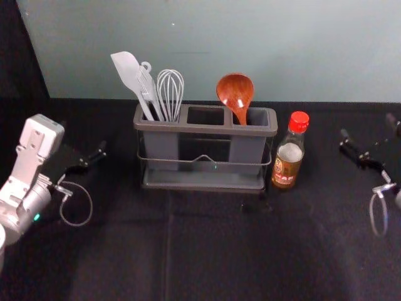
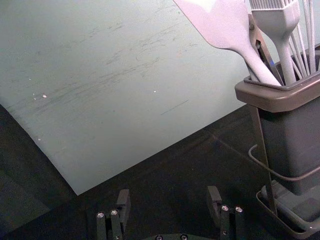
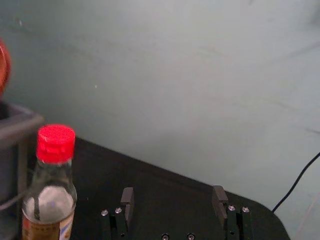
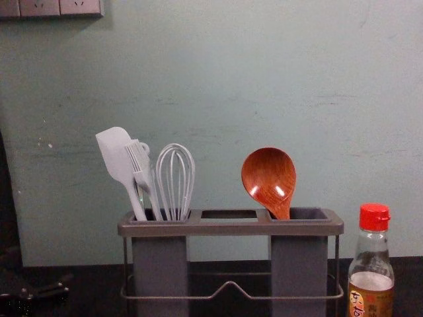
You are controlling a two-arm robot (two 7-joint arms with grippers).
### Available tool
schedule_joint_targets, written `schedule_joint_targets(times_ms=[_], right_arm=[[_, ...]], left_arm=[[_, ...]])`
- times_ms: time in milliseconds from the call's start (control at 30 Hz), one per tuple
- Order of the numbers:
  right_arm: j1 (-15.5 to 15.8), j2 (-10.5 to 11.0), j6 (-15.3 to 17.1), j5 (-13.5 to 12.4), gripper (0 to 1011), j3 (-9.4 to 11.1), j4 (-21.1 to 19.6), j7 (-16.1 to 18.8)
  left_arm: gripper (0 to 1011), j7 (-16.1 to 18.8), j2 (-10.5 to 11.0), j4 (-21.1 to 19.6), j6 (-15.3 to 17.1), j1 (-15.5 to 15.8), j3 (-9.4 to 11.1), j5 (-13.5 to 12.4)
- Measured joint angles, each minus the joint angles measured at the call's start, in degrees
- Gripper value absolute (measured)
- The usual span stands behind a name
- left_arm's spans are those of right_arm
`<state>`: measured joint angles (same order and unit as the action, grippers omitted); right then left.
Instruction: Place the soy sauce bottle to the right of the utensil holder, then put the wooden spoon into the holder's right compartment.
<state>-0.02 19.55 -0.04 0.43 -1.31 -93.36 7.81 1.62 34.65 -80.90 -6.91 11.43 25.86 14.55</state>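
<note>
The soy sauce bottle (image 1: 289, 153), red-capped, stands upright just right of the grey utensil holder (image 1: 207, 128). In the holder's right compartment rests the wooden spoon (image 1: 235, 92), bowl up; the chest view also has the spoon (image 4: 269, 179) and bottle (image 4: 371, 267). My left gripper (image 1: 86, 143) is left of the holder, and in its wrist view the left gripper (image 2: 168, 196) is open and empty. Off to the bottle's right is my right gripper (image 1: 368, 128); the right wrist view has the right gripper (image 3: 173, 195) open, with nothing held and the bottle (image 3: 52, 185) apart from it.
A white spatula (image 1: 130, 74), a brush (image 4: 140, 168) and a whisk (image 1: 170, 93) stand in the holder's left compartment. The middle compartment (image 1: 206, 115) is unoccupied. A pale green wall panel (image 1: 207, 44) rises behind the black-covered table (image 1: 207, 251).
</note>
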Motion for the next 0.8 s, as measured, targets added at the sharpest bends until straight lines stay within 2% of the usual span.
schedule_joint_targets(times_ms=[133,367,800], right_arm=[[-3.0,-1.0,-0.7,1.9,1002,-1.4,5.0,0.1],[-6.0,-2.4,-1.4,3.1,1002,-2.2,9.5,1.0],[-6.5,-2.7,-1.6,3.0,1002,-2.3,10.0,1.7]], left_arm=[[1005,0.0,0.0,0.0,0.0,0.0,0.0,0.0],[1005,0.0,0.0,0.0,0.0,0.0,0.0,0.0],[1005,0.0,0.0,0.0,0.0,0.0,0.0,0.0]])
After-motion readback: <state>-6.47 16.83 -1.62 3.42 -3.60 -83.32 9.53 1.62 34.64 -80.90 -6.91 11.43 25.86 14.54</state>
